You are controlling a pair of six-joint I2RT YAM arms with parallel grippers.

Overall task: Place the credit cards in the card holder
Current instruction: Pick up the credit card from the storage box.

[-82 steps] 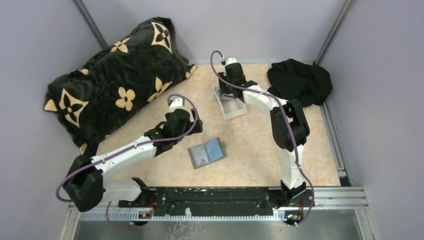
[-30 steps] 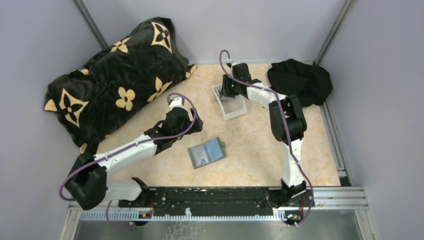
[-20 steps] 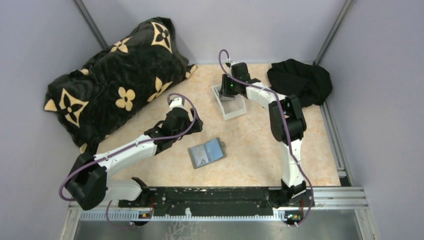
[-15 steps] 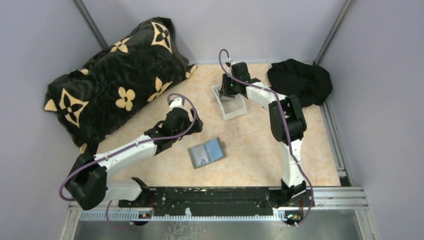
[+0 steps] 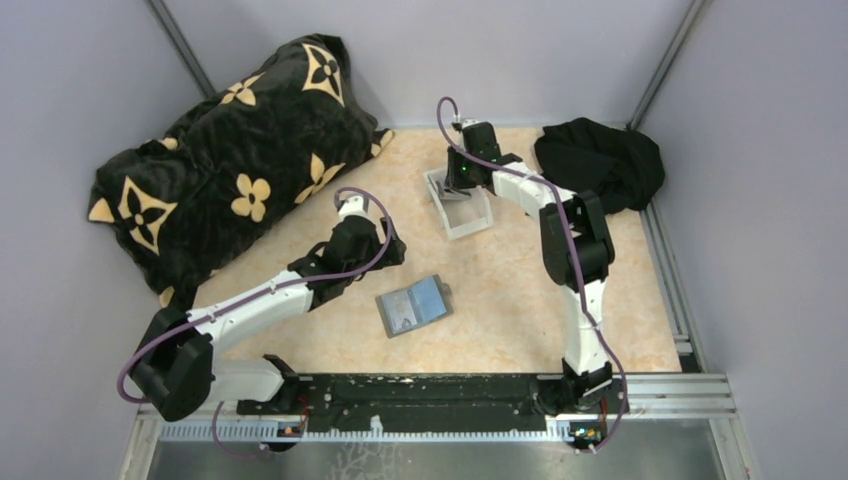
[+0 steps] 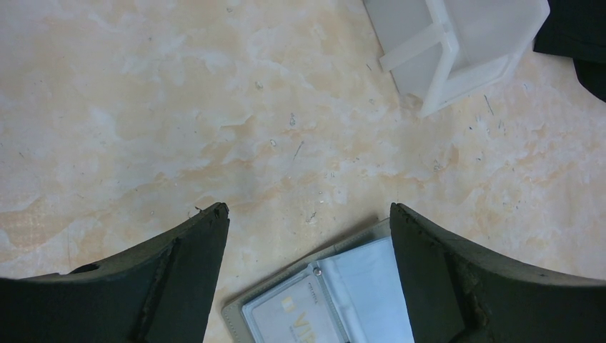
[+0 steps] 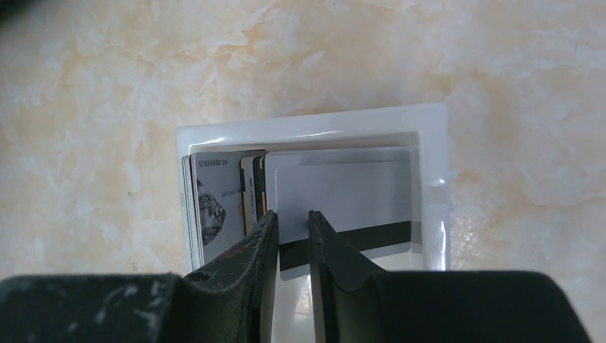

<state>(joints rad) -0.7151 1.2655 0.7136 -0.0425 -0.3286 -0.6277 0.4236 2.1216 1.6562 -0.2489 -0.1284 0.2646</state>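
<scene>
Top external view: the card holder (image 5: 413, 306) lies open mid-table, slots up, with my left gripper (image 5: 385, 250) beside it and my right gripper (image 5: 462, 185) down in the white tray (image 5: 470, 222). Left wrist view: my jaws are spread wide over the card holder, placed to steady it, I judge. Right wrist view: my fingers stand nearly together astride one of the credit cards (image 7: 343, 189) standing in the tray; whether they pinch it I cannot tell.

light: bright, diffuse | shadows: soft | focus: sharp | glare: slight, tray (image 7: 431, 143) rim
</scene>
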